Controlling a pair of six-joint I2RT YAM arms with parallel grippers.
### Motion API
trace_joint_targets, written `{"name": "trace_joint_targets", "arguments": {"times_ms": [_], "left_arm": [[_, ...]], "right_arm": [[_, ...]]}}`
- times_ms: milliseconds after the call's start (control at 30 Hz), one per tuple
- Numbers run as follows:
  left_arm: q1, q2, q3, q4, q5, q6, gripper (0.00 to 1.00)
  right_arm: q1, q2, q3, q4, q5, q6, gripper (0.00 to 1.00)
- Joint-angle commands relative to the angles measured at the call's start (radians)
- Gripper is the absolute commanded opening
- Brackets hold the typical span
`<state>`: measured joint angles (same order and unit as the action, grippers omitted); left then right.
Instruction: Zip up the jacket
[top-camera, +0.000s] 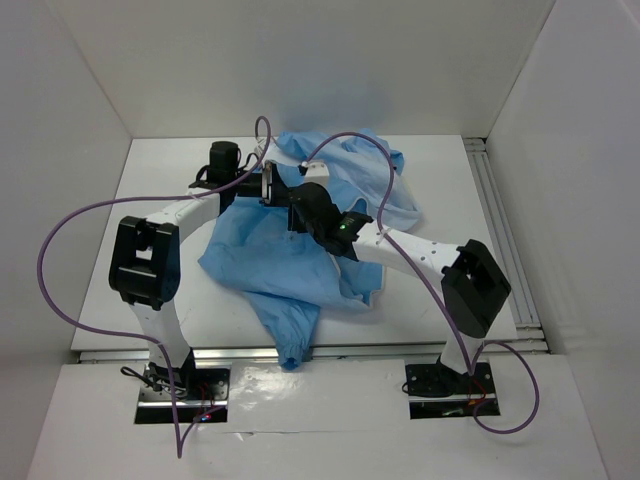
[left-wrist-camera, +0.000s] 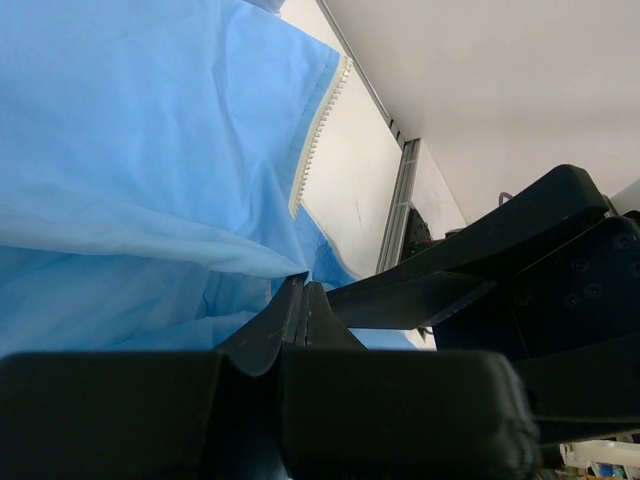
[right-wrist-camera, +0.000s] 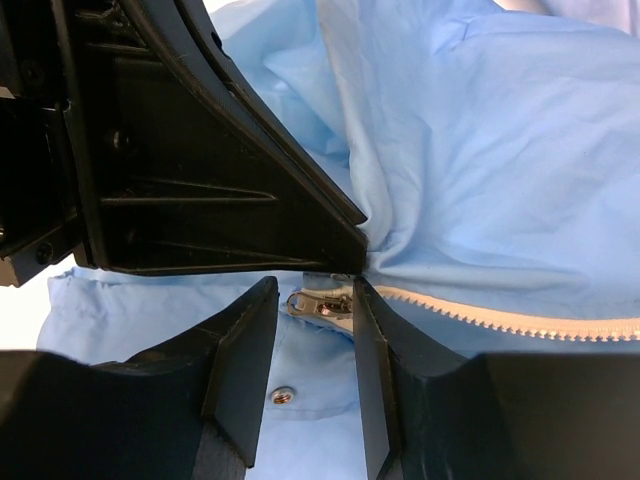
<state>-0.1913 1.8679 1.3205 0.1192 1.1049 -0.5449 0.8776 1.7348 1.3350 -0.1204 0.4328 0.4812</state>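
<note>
1. On the white table (top-camera: 450, 290), roughly at centre: light-blue jacket (top-camera: 270, 265), crumpled and spread out, one narrow end hanging past the near edge.
2. Over the middle of the jacket: left gripper (top-camera: 268, 188) reaching in from the left, right gripper (top-camera: 297, 203) reaching in from the right, tips close together.
3. Left gripper, wrist view (left-wrist-camera: 303, 295): closed, with a fold of jacket fabric pinched right at the tips and drawn into a taut ridge leading away from the pinch.
4. Beyond the left fingers: white zipper teeth (left-wrist-camera: 318, 135) along one front edge of the jacket, lying free and unjoined.
5. Right gripper, wrist view (right-wrist-camera: 315, 300): partly open, fingers (right-wrist-camera: 240, 370) straddling the metal zipper slider (right-wrist-camera: 322, 303). Clear gap between the slider and one finger; contact with the other finger not determinable.
6. Just above the slider: tip of the left gripper, clamped on the fabric at the start of a toothed row running off to the side.
7. Below the slider, between the right fingers: small metal snap button (right-wrist-camera: 283, 395) on the blue fabric.
8. Around both arms: purple cables (top-camera: 60, 240), looping in wide arcs.
</note>
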Motion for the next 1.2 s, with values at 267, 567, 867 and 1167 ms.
{"name": "trace_joint_targets", "arguments": {"times_ms": [267,567,867,1167], "left_arm": [[0.0,-0.047,0.037,0.027,0.024,0.031,0.0],[0.0,-0.056,0.037,0.017,0.024,0.031,0.0],[0.0,-0.056,0.037,0.017,0.024,0.031,0.0],[0.0,-0.056,0.037,0.017,0.024,0.04,0.0]], "right_arm": [[0.008,0.0,0.033,-0.033,0.05,-0.003,0.47],[0.008,-0.011,0.023,-0.033,0.07,-0.003,0.36],[0.008,-0.029,0.013,-0.024,0.07,0.006,0.24],[0.008,-0.052,-0.016,-0.024,0.07,0.016,0.12]]}}
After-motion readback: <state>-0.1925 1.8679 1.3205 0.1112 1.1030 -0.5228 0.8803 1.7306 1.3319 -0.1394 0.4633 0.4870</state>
